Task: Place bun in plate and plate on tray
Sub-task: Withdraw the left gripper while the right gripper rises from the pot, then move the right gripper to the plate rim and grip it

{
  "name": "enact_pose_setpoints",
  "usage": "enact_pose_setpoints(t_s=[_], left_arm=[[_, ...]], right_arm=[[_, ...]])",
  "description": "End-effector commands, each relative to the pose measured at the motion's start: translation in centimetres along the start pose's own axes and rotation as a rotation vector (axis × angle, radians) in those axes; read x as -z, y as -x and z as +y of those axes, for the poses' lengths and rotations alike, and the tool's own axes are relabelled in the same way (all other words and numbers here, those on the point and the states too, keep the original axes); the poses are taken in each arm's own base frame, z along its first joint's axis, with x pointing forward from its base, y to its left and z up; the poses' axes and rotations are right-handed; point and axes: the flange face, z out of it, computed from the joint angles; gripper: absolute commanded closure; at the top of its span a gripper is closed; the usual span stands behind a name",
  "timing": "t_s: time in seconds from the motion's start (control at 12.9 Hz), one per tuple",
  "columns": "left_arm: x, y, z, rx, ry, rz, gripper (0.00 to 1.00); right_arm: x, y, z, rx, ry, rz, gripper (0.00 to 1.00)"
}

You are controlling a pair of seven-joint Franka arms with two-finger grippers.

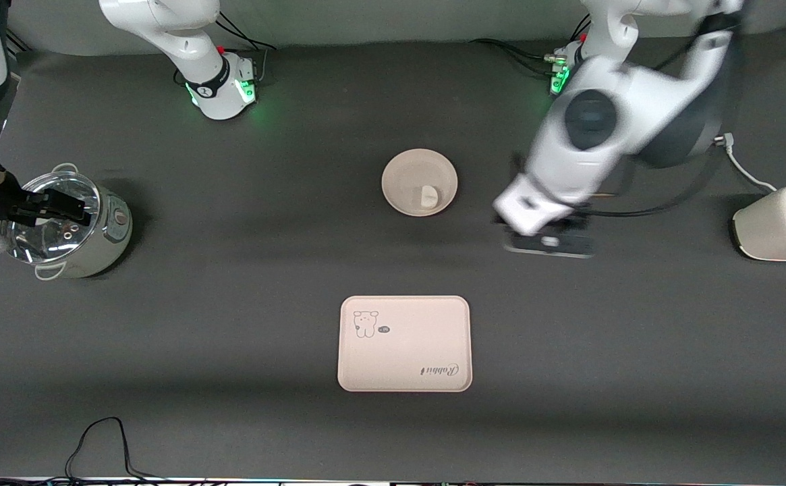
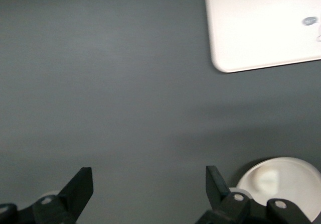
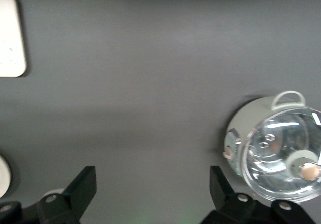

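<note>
plate (image 1: 409, 177) first, since that is what you have to lift: it looks like a stiff, light, smooth dish with a raised rim, and the rim is your only real handle, so pinch one wall of it between the fingers rather than trying to span it. the bun (image 1: 428, 196) already lies inside it, a small pale lump resting toward the side nearer the front camera, loose by the look of it, so judge that any tilt would let it slide or roll out; keep the plate level.

the tray (image 1: 404, 343) lies flat on the tabletop (image 1: 231, 324), nearer the front camera than the plate and well apart from it, with bare cloth between them. its rim is low, so you need little height to get over it.

your left gripper (image 1: 549, 244) hangs over bare tabletop beside the plate, toward the left arm's end, fingers (image 2: 80, 186) spread wide and holding nothing. your right gripper (image 1: 62, 208) waits over the pot (image 1: 92, 233) at the right arm's end, fingers also wide apart and empty. the toaster (image 1: 780, 223) stands at the left arm's end, well clear of the path.
</note>
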Motion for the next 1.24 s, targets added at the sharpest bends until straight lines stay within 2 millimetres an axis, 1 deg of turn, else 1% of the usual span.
enact_pose_setpoints(t_s=[0.0, 0.08, 0.15, 0.23, 0.31, 0.39, 0.46, 0.54, 0.62, 0.7, 0.77, 0.85, 0.93, 1.01, 1.08, 1.16], left_arm=[[2.1, 1.5, -8.6, -0.048, 0.022, -0.021, 0.00], [2.7, 2.1, -11.2, -0.017, 0.019, -0.030, 0.00], [3.0, 2.5, -12.9, 0.015, 0.017, -0.041, 0.00], [3.2, 3.0, -14.4, 0.043, 0.015, -0.053, 0.00], [3.2, 3.2, -15.8, 0.067, 0.016, -0.056, 0.00], [3.1, 3.2, -16.3, 0.077, 0.017, -0.056, 0.00], [3.0, 3.3, -16.8, 0.087, 0.018, -0.058, 0.00], [3.0, 3.5, -17.0, 0.093, 0.012, -0.064, 0.00], [3.2, 3.6, -17.1, 0.102, 0.011, -0.059, 0.00], [3.1, 3.4, -18.0, 0.125, 0.025, -0.048, 0.00], [3.2, 3.3, -18.2, 0.133, 0.027, -0.043, 0.00], [3.1, 3.1, -18.5, 0.138, 0.027, -0.035, 0.00], [2.9, 3.3, -19.8, 0.159, 0.030, -0.045, 0.00], [3.2, 3.6, -20.4, 0.170, 0.026, -0.046, 0.00], [4.0, 3.8, -20.5, 0.171, 0.016, -0.032, 0.00], [4.8, 3.9, -20.7, 0.176, 0.010, -0.013, 0.00]], right_arm=[[0.0, 2.5, -6.1, -0.017, -0.055, 0.016, 0.00], [-0.2, 3.4, -10.4, -0.024, -0.051, 0.016, 0.00], [-0.3, 4.3, -14.4, -0.043, -0.051, 0.030, 0.00], [-0.8, 5.5, -19.1, -0.057, -0.053, 0.042, 0.00], [-1.4, 7.1, -24.0, -0.083, -0.054, 0.048, 0.00], [-2.2, 9.1, -29.1, -0.142, -0.058, 0.050, 0.00], [-3.4, 10.9, -33.4, -0.158, -0.055, 0.048, 0.00], [-4.3, 12.7, -36.7, -0.121, -0.046, 0.041, 0.00], [-4.8, 13.9, -38.7, -0.110, -0.042, 0.039, 0.00], [-5.3, 15.2, -40.5, -0.115, -0.044, 0.037, 0.00], [-5.7, 16.2, -41.6, -0.094, -0.045, 0.031, 0.00], [-6.7, 16.2, -42.3, -0.082, -0.055, 0.005, 0.00], [-7.5, 16.1, -42.9, -0.080, -0.091, -0.026, 0.00], [-9.1, 15.7, -43.3, -0.065, -0.108, -0.038, 0.00], [-10.7, 15.4, -43.3, -0.047, -0.118, -0.028, 0.00], [-13.1, 15.2, -43.1, -0.031, -0.137, -0.028, 0.00]])
